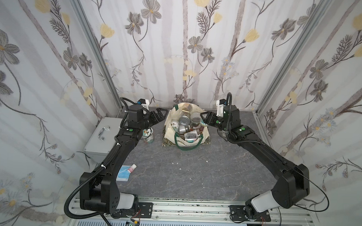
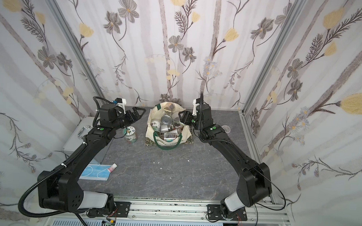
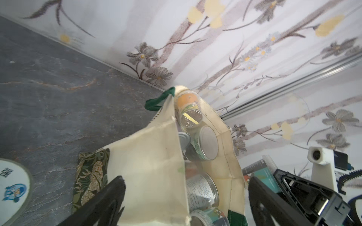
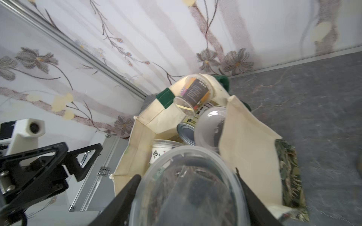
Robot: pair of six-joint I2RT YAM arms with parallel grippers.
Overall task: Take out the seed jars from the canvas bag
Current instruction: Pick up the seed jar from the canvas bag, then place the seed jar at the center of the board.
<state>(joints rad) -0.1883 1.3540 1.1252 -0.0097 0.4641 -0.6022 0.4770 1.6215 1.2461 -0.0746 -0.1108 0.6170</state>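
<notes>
Grey table [image 1: 194, 176]: right pincer [image 1: 203, 116] pinching jar [image 4: 188, 187], presumably to lift out; bag [image 1: 168, 122] beside spread left pincer [image 1: 160, 114].

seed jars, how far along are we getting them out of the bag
Done: one jar stands on the table left of the bag, another right of it. In hand: the right gripper is closed on a clear-lidded jar at the bag's mouth; the left gripper is open beside it. Left: many jars lie piled inside.

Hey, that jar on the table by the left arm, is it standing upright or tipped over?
Upright: the jar stands on its base on the table, pictured lid facing up, apart from the canvas bag.
</notes>
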